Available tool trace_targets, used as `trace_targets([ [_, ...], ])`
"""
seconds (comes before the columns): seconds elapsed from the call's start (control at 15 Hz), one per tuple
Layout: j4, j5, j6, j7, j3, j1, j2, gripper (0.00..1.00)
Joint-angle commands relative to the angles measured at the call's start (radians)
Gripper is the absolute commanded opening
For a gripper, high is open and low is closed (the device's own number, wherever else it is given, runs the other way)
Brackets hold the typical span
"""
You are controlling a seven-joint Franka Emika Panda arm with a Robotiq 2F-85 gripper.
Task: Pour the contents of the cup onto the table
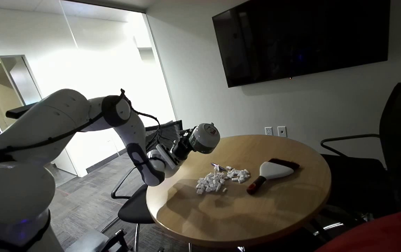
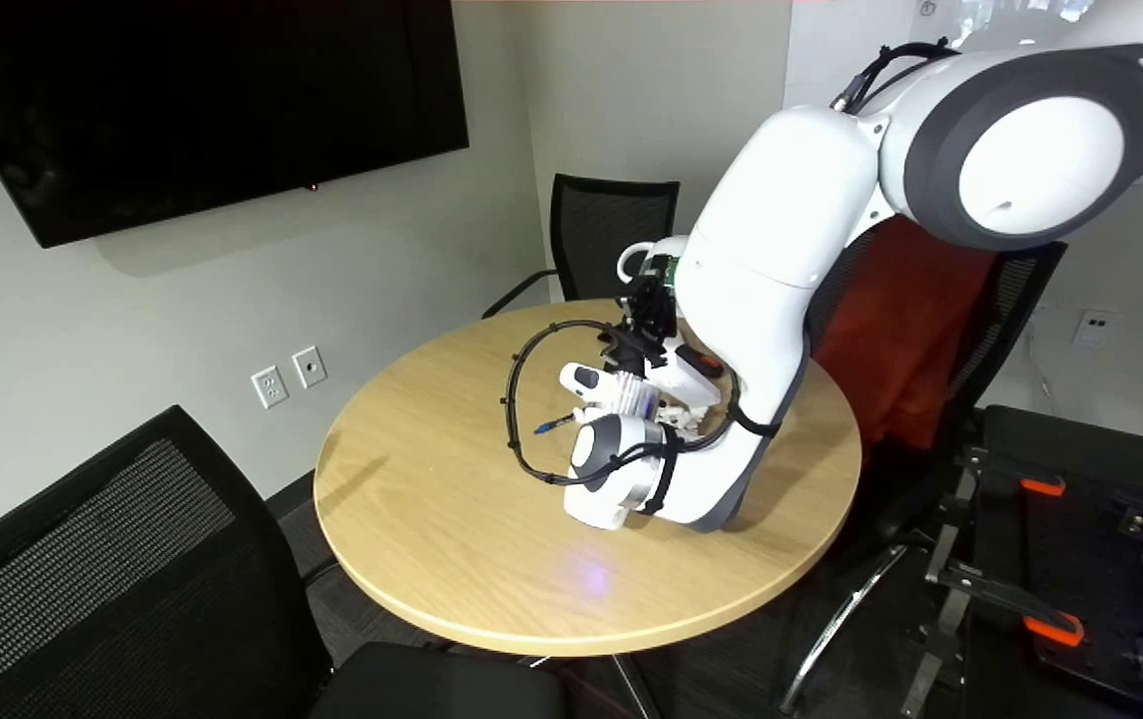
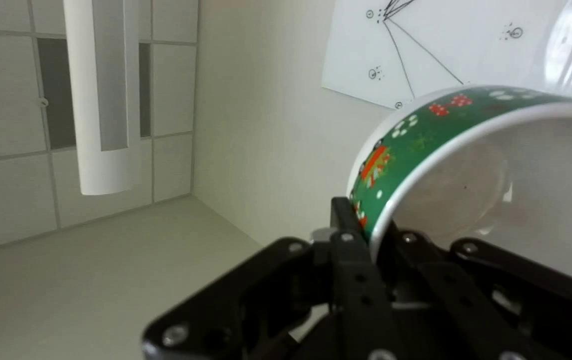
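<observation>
My gripper (image 3: 371, 227) is shut on the rim of the cup, one finger outside the wall and one inside. The cup (image 3: 415, 145) is white with a green patterned band. Its inside shows no pieces in the wrist view. In an exterior view the cup (image 1: 205, 138) is held tilted over above the round table (image 1: 249, 220), its base turned up and outward. It is partly hidden by the arm in an exterior view (image 2: 669, 250). Small white pieces (image 1: 211, 182) lie loose in a heap on the table, below and to the right of the cup.
A white brush (image 1: 275, 170) with dark bristles and a dark-red handle lies beside the pieces. A pen (image 1: 219, 167) lies behind them; it also shows in an exterior view (image 2: 553, 424). Chairs (image 1: 393, 140) surround the table. A wall screen (image 1: 305, 38) hangs above.
</observation>
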Motion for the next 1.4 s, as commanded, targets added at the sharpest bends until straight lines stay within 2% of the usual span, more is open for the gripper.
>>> trace_targets([
  [0.0, 0.027, -0.049, -0.074, -0.038, 0.000, -0.005, -0.005, 0.03],
  [0.13, 0.022, -0.031, -0.058, -0.018, 0.029, -0.023, -0.039, 0.03],
  [0.4, -0.021, 0.058, 0.056, 0.029, 0.143, -0.085, -0.171, 0.03],
  [0.73, -0.051, 0.216, 0.174, 0.096, 0.237, -0.115, -0.334, 0.03],
  [1.0, -0.067, 0.354, 0.339, 0.158, 0.262, -0.120, -0.439, 0.03],
  [1.33, -0.124, 0.451, 0.658, 0.221, 0.248, -0.134, -0.535, 0.03],
])
